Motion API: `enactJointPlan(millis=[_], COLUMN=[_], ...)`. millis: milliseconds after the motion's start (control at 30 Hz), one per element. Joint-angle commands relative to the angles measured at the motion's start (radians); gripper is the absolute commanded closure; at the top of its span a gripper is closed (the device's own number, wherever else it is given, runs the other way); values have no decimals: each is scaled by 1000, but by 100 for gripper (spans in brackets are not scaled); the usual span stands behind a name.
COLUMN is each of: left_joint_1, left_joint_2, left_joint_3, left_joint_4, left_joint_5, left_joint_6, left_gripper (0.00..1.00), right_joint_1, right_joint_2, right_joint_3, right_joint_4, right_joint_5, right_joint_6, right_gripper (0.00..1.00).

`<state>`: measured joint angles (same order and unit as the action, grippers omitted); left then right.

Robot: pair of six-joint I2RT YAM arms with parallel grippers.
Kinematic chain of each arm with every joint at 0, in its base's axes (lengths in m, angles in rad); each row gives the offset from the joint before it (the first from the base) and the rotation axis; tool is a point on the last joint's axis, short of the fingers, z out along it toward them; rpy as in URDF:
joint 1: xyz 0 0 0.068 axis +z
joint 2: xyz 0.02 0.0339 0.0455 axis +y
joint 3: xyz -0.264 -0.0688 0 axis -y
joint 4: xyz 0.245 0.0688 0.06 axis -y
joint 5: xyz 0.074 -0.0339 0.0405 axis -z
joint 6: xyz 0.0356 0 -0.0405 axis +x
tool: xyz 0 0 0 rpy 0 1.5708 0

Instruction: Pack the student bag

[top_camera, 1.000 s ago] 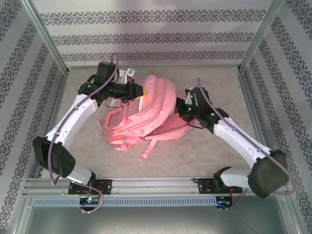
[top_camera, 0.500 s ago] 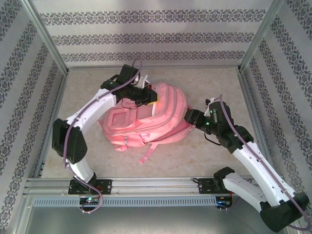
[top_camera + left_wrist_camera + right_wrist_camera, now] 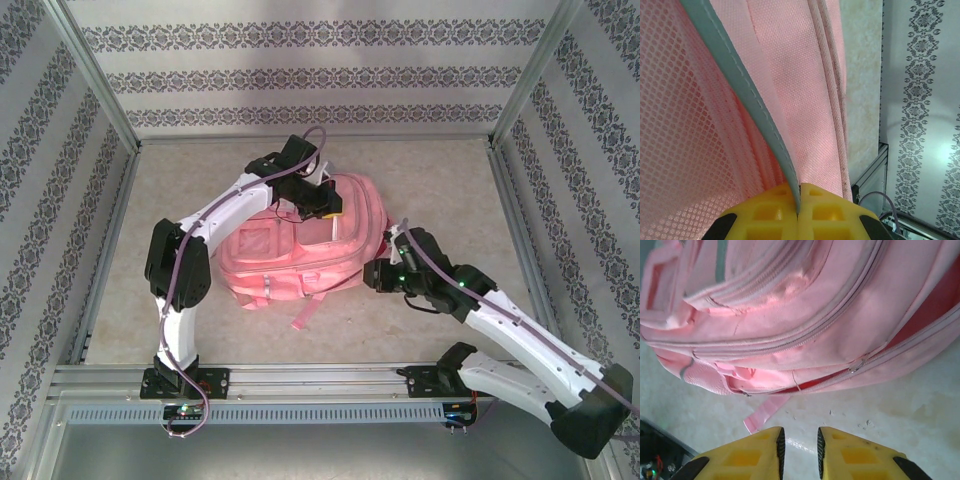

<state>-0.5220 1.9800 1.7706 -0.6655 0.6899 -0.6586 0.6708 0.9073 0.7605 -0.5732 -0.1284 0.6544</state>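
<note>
Two pincers have shifted: the left gripper point(image 3: 799, 199), clamped on the student bag point(image 3: 300, 255) by its grey trim point(image 3: 755, 125), has swung it rightward; the right gripper point(image 3: 799, 435) has narrowed, empty, with the bag just ahead, so packing hasn't begun

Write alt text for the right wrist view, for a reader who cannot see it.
A pink student bag lies on a beige table, its zipped seams running across the upper frame. At the bottom edge the right gripper, yellow fingers narrowly parted and empty, points at the bag beside a loose pink strap end.
</note>
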Motion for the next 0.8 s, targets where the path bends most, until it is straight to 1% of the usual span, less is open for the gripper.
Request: enactJointPlan(millis=[0, 100, 200, 333, 433, 567, 700, 767], left_joint_1=[-1, 8, 21, 45, 75, 101, 108, 108], left_joint_2=[-49, -102, -161, -240, -285, -314, -296, -289], left_joint_3=[57, 59, 56, 13, -62, -127, -128, -120], left_joint_4=[-58, -38, -2, 29, 79, 128, 149, 152], left_joint_5=[-54, -57, -58, -67, -41, -26, -6, -6], left_joint_6=[50, 38, -3, -33, -79, -113, -135, -141], left_gripper=[100, 100, 100, 100, 100, 100, 100, 100], right_joint_1=[14, 43, 94, 128, 128, 146, 187, 196], right_joint_2=[12, 22, 2, -14, 27, 128, 248, 313], right_joint_3=[-42, -79, -130, -224, -265, -303, -308, -302], right_joint_4=[76, 169, 301, 481, 581, 754, 900, 956], right_joint_5=[5, -20, -15, -19, -33, -66, -66, -59], right_joint_6=[2, -26, -102, -189, -204, -198, -206, -186], right_gripper=[68, 58, 56, 59, 65, 70, 71, 71])
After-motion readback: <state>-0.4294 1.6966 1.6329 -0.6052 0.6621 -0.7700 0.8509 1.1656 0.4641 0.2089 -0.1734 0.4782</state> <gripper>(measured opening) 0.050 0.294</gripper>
